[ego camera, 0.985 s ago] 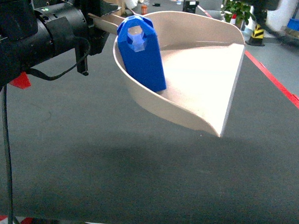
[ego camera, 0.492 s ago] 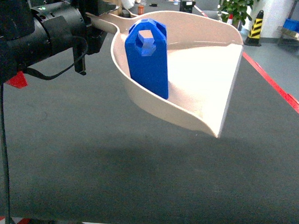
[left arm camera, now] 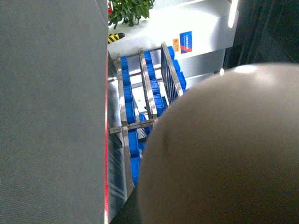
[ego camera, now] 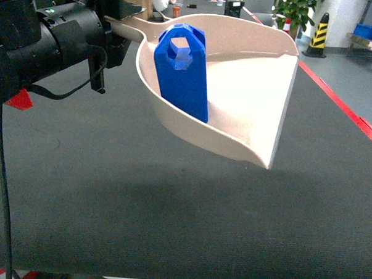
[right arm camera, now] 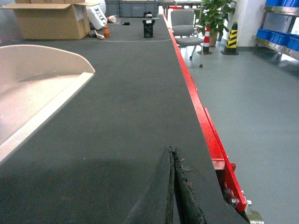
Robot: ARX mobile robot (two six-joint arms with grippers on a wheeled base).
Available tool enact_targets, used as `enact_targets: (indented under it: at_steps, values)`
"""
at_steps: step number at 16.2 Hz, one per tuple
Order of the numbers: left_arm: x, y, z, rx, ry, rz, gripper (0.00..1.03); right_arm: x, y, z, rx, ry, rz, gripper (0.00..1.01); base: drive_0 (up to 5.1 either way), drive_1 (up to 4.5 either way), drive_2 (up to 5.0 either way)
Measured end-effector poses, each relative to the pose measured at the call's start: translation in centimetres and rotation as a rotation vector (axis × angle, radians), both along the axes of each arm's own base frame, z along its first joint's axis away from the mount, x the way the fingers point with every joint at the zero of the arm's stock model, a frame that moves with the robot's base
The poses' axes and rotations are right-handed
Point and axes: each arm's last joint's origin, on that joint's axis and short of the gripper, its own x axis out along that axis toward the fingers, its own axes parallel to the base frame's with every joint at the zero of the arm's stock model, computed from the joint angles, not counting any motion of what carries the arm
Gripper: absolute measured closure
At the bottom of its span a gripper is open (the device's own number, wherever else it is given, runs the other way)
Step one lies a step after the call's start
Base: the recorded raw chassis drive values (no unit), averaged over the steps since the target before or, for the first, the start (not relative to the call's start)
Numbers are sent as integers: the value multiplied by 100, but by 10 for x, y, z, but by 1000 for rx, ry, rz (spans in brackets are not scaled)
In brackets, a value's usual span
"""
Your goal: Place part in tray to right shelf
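Above the table (ego camera: 170,225) | your left gripper (ego camera: 114,16) carried the tray (ego camera: 249,99) by its handle, fingers hidden, grip state unclear | part (ego camera: 183,71) leaned on the tray's rear wall, tilt keeping it in | right gripper (right arm camera: 172,186) fingers pressed together, moving beside the tray.

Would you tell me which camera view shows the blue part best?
The head view: the blue part stands in plain sight inside the tray. The left wrist view shows only the tray's underside, and the right wrist view only its front lip; neither shows the part.
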Motion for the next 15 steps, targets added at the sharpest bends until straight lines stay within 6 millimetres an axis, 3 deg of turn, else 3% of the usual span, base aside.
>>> enact_targets:
  at_steps: [15]
  values:
    - [0,0,0,0,-1,-1,89,-20,0,-22,0,0,0,99,0,0,0]
